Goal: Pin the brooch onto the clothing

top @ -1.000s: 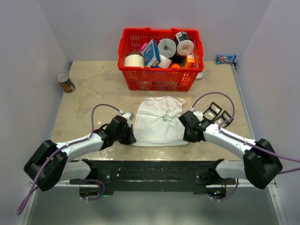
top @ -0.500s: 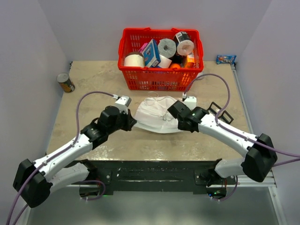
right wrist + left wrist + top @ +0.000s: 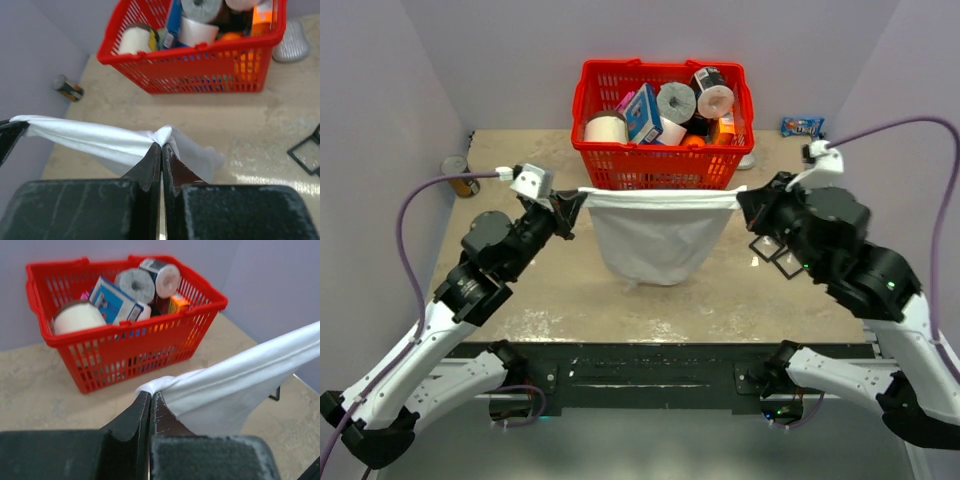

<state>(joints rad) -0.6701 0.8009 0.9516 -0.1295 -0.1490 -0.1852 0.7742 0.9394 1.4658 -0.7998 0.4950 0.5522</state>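
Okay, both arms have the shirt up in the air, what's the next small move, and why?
Probably lower the left gripper and right gripper together, laying the shirt flat on the table. Each gripper pinches one end of its top edge, pulled taut between them, and the rest hangs loose; pinning likely needs the cloth spread flat.

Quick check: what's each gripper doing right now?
Left gripper: shut on one top corner of the T-shirt.
Right gripper: shut on the T-shirt's other top corner.
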